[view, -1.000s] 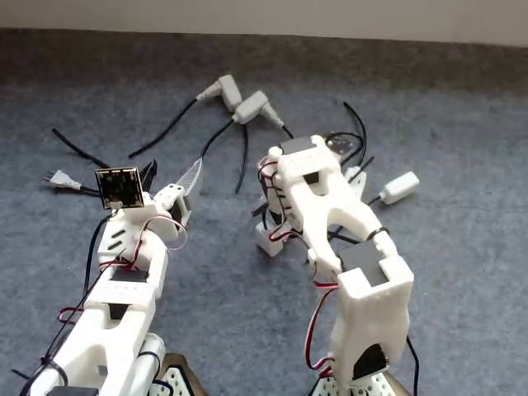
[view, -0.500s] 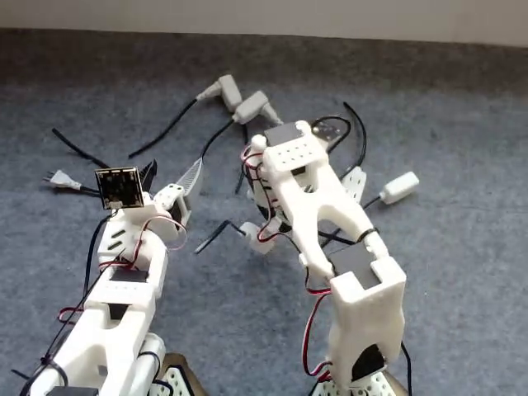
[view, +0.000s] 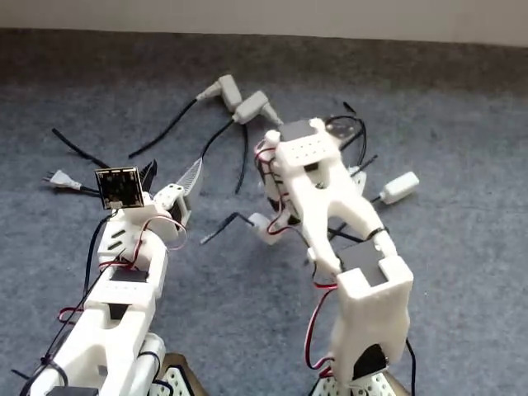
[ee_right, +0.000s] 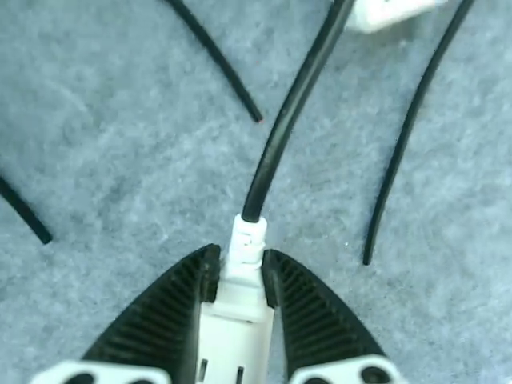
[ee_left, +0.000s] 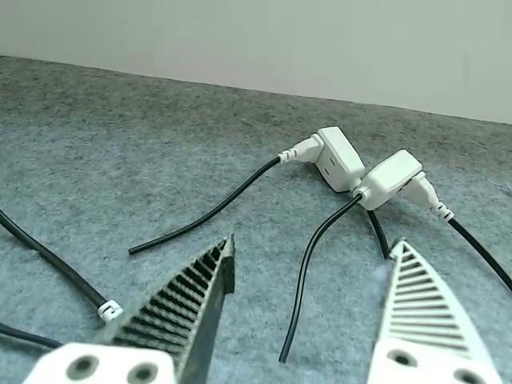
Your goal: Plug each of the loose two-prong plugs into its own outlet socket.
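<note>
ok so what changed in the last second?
Right gripper, shut on the white connector with a short black cord, swung it left, then partway back; its cord now trails out leftward. Left gripper, open, and the two white corded blocks farther off stayed put.

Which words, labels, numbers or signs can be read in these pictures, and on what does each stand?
None can be read.
The white outlet sockets, the white connector in the right gripper and the carpet bear no print that shows.
The circuit board on the left arm shows only dots, too small to read.
</note>
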`<action>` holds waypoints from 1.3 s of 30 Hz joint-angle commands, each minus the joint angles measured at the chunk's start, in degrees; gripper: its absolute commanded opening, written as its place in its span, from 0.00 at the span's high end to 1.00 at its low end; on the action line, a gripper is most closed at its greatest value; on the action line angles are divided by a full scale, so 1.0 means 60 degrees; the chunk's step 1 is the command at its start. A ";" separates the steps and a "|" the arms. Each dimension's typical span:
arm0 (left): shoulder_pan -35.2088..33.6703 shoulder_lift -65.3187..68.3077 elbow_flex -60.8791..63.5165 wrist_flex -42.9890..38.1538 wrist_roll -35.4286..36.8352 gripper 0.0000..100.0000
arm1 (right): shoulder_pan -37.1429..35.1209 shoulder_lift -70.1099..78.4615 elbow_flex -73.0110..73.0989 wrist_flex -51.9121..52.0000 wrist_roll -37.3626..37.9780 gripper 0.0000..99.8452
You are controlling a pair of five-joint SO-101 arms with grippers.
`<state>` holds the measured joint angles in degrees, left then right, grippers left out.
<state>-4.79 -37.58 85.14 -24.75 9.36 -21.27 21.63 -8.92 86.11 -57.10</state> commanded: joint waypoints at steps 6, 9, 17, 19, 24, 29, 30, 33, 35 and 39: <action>-0.0081 -0.0051 -0.0037 -0.0044 0.0059 0.71 | 0.1341 -0.0256 -0.0637 0.0037 0.2681 0.99; -0.0081 -0.0051 -0.0037 -0.0044 0.0059 0.71 | 0.1370 -0.0271 -0.0652 0.0007 0.3780 0.99; -0.0081 -0.0066 -0.0037 -0.0044 0.0059 0.71 | 0.1604 -0.0271 -0.2073 -0.0110 0.5187 0.99; -0.0081 -0.0081 -0.0037 -0.0044 0.0059 0.71 | 0.1678 -0.0271 -0.2557 -0.0051 0.5553 0.99; -0.0081 -0.0095 -0.0037 -0.0044 0.0059 0.71 | 0.1883 -0.0271 -0.3436 -0.0037 0.6242 0.99; -0.0081 -0.0095 -0.0037 -0.0059 0.0059 0.71 | 0.2176 -0.0271 -0.3744 -0.0095 0.6842 0.99; -0.0081 -0.0095 -0.0037 -0.0059 0.0059 0.71 | 0.2234 -0.0271 -0.3744 -0.0125 0.6974 0.99; -0.0081 -0.0095 -0.0037 -0.0059 0.0059 0.71 | 0.2396 -0.0286 -0.4022 -0.0095 0.7311 0.99; -0.0081 -0.0095 -0.0037 -0.0059 0.0059 0.71 | 0.2557 -0.0315 -0.4330 -0.0022 0.7370 0.99; -0.0081 -0.0095 -0.0037 -0.0059 0.0059 0.71 | 0.2703 -0.1062 -0.4725 0.0418 0.7370 0.99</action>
<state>-4.79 -37.58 85.14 -24.75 9.36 -6.15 21.45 -33.63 87.16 -13.49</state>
